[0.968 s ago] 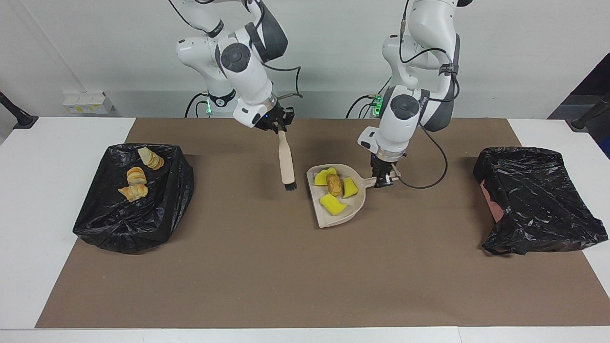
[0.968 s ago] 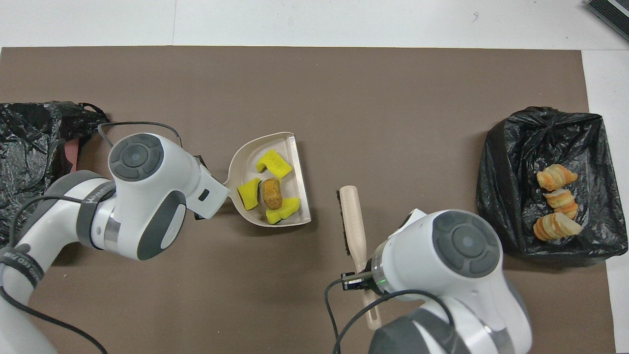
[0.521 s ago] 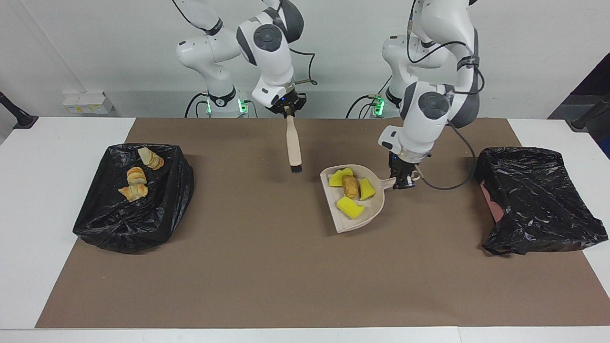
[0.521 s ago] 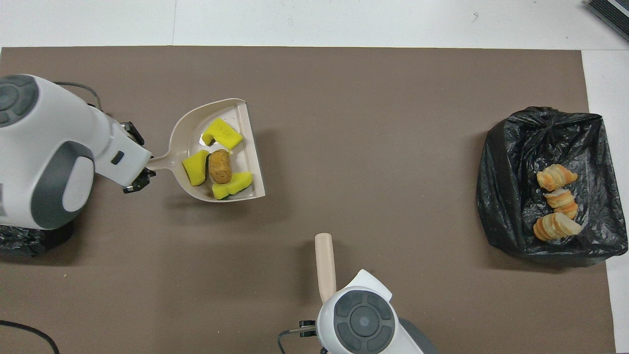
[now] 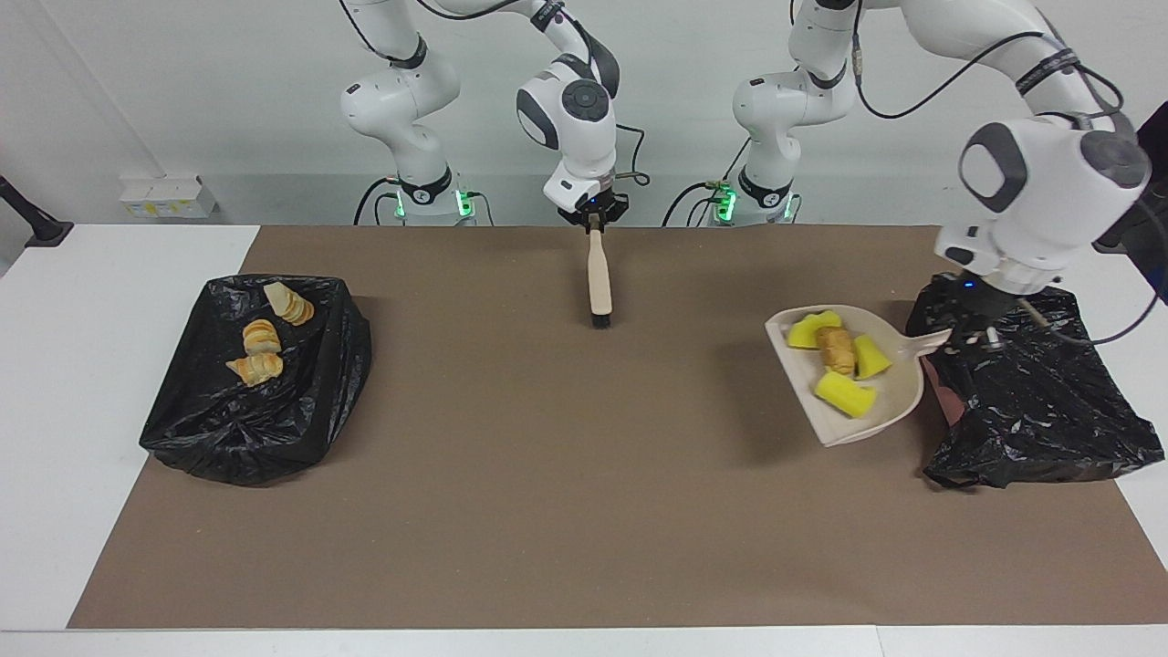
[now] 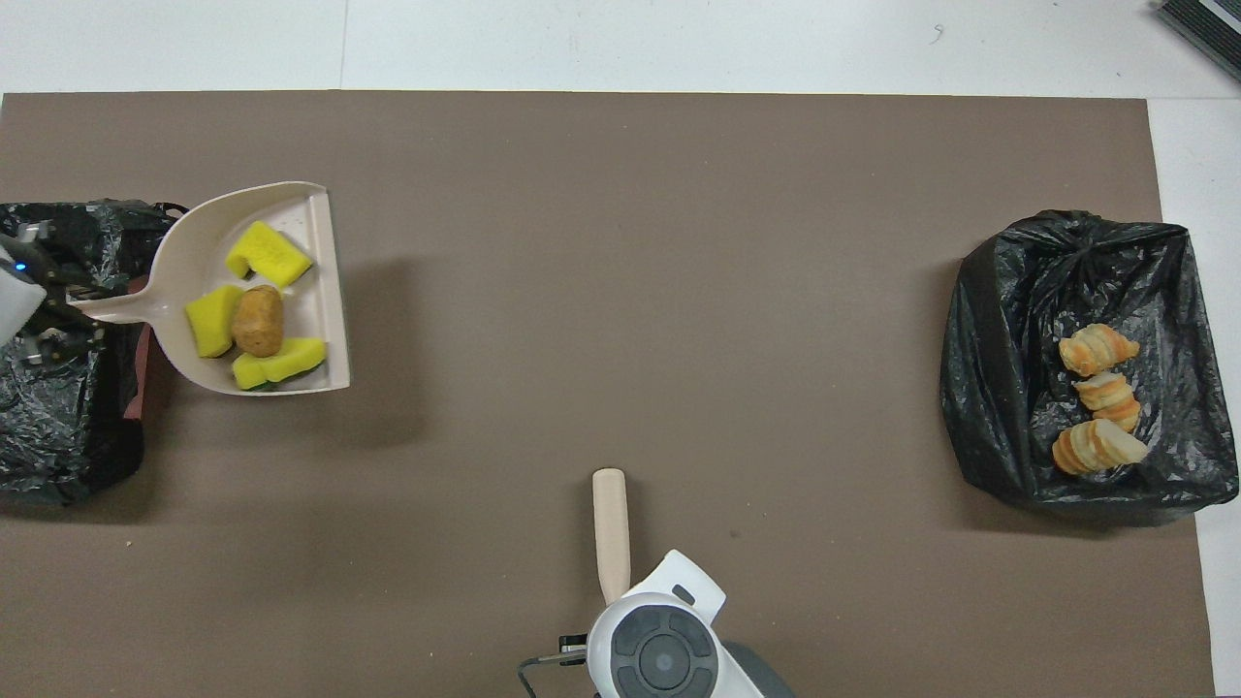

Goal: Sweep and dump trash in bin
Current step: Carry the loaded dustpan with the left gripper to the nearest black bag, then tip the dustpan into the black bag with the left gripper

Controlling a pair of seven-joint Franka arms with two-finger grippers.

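Note:
The beige dustpan (image 5: 899, 388) (image 6: 194, 242) hangs level over the mat, right beside the black-bagged bin (image 5: 1031, 401) (image 6: 58, 427) at the left arm's end. In it lies trash: three yellow sponge wedges (image 5: 844, 392) (image 6: 267, 254) and a brown pastry piece (image 5: 837, 349) (image 6: 258, 322). My left gripper (image 5: 975, 339) (image 6: 63, 312), over that bin's edge, is shut on the pan's handle. My right gripper (image 5: 594, 222) is shut on the beige brush (image 5: 599, 274) (image 6: 611, 528), which hangs bristles down over the mat's middle near the robots. The overhead view hides this gripper under its wrist.
A second black-bagged bin (image 5: 255, 401) (image 6: 1018, 388) sits at the right arm's end with three pastry pieces (image 5: 260, 342) (image 6: 1096, 397) lying on it. A brown mat (image 5: 547, 474) covers most of the white table.
The left arm has carried the loaded dustpan from the mat's middle to the bin at its own end. The right arm has drawn the brush back toward the robots and turned its bristles down.

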